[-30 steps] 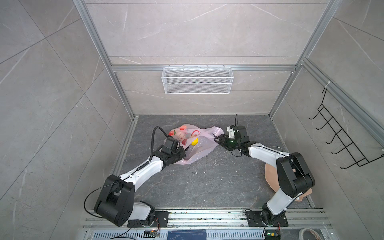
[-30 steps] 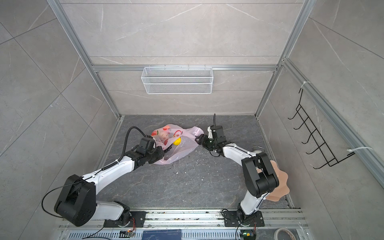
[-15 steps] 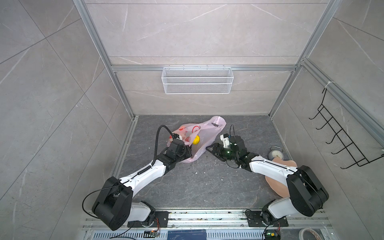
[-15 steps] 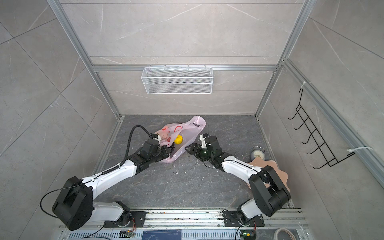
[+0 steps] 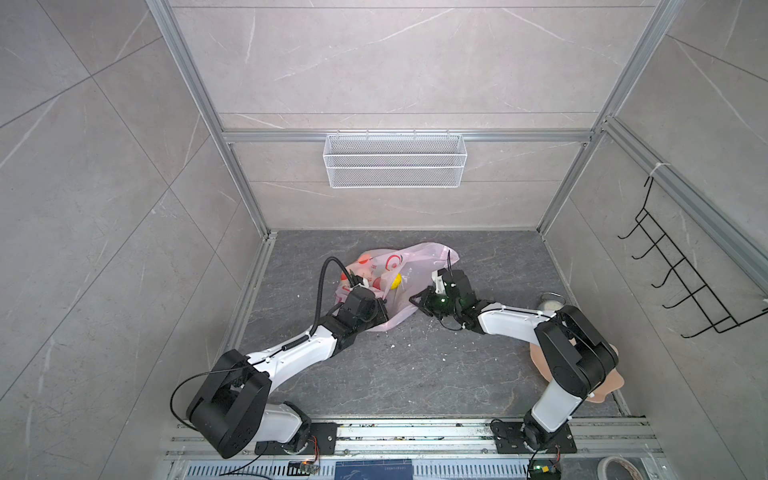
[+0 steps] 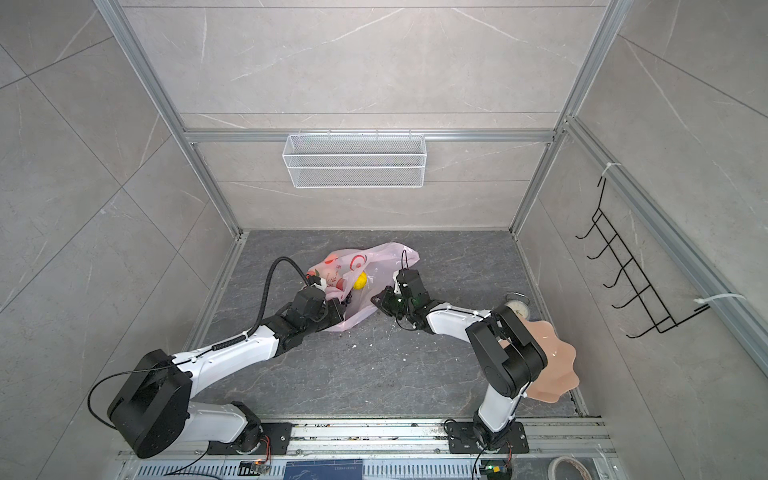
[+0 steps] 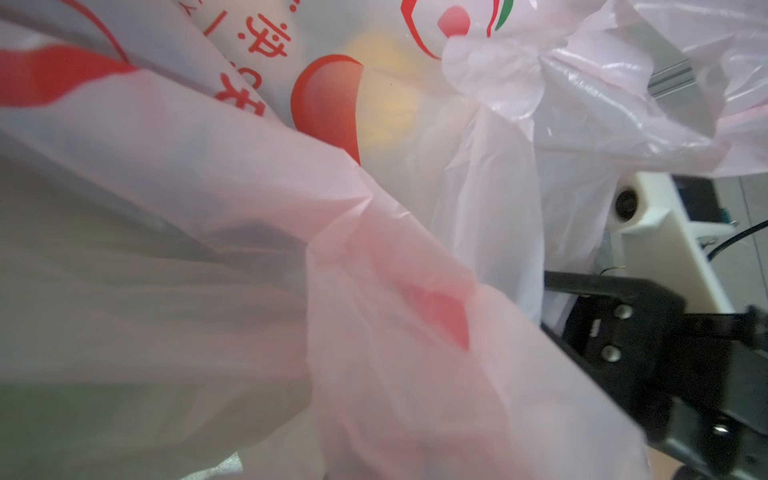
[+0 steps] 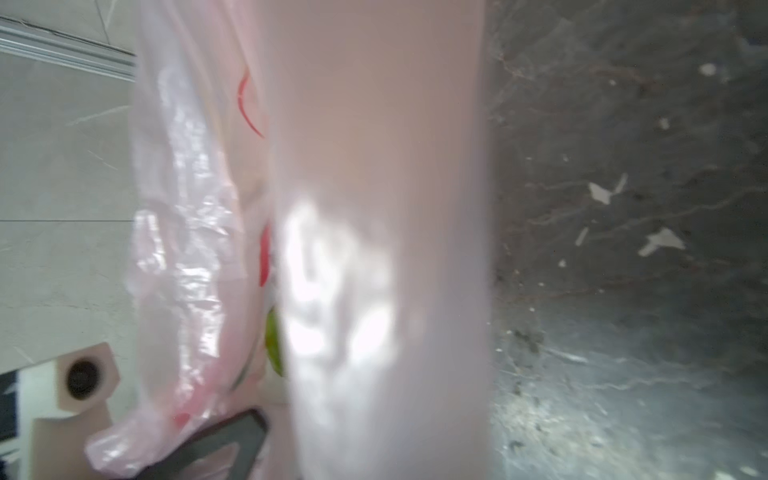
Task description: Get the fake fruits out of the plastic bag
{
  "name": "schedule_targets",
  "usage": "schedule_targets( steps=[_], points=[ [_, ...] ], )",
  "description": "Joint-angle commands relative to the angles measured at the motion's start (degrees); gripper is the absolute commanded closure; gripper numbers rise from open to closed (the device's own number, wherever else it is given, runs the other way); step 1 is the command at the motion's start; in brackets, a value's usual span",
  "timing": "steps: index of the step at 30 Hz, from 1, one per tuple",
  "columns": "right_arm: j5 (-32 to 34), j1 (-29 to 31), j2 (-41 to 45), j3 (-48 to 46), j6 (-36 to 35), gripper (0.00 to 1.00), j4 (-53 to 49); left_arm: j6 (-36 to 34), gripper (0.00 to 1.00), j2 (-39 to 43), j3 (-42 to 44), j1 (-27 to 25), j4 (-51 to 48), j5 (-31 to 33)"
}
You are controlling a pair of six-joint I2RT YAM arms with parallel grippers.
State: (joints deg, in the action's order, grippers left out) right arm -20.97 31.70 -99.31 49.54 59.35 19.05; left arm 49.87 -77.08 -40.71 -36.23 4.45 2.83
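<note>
Fruits sit inside the bag, none out on the tabletop yet. The bag lies mid-tabletop toward the back wall, btw your two arms.

Going L to R: your left tool is closed down and buried in the bag's near-left edge, and the film drapes right over its wrist cam. That reads as a pinch on the plastic, prob. to anchor that side so the mouth can be pulled open.

A yellow fruit shows thru the film in both top views, and a green piece peeks out in the right wrist view.

Your right tool touches the bag's near-right edge. Film blurs across its cam, so you can't tell if it's wide or narrow, or has plastic. My guess: it's there to take the opposite side.

The plate sits far right, partly under the right arm, likely the drop spot.
</note>
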Motion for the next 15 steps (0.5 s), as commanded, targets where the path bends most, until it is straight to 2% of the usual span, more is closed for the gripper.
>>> schedule_targets(
  steps=[1, 4, 8, 11, 12, 15],
  points=[
    [1.8, 0.1, 0.1, -5.0, -0.7, 0.90, 3.4, 4.3, 1.00, 4.4, 2.6, 3.9, 7.7, -0.2],
    [1.7, 0.1, -1.9, -7.4, -0.7, 0.93, 5.4, 6.5, 0.97, 6.9, 5.8, 7.3, 12.9, -1.5],
    [1.2, 0.2, -4.6, -8.2, -0.7, 0.95, 9.0, 2.8, 0.83, 7.0, 1.9, 8.0, 5.6, -2.9],
    [0.9, 0.7, -5.1, -6.9, -2.7, 0.97, 8.7, -0.1, 0.64, 7.4, -3.8, 8.1, -9.3, 0.5],
    [1.2, 1.0, -4.9, -6.2, -3.4, 0.97, 7.8, -0.8, 0.54, 7.8, -6.1, 8.0, -16.0, 3.3],
    [2.5, 2.4, -4.1, -4.0, -5.7, 0.97, 4.4, -2.2, 0.38, 7.5, -14.3, 7.9, -34.7, 12.0]
  ],
)
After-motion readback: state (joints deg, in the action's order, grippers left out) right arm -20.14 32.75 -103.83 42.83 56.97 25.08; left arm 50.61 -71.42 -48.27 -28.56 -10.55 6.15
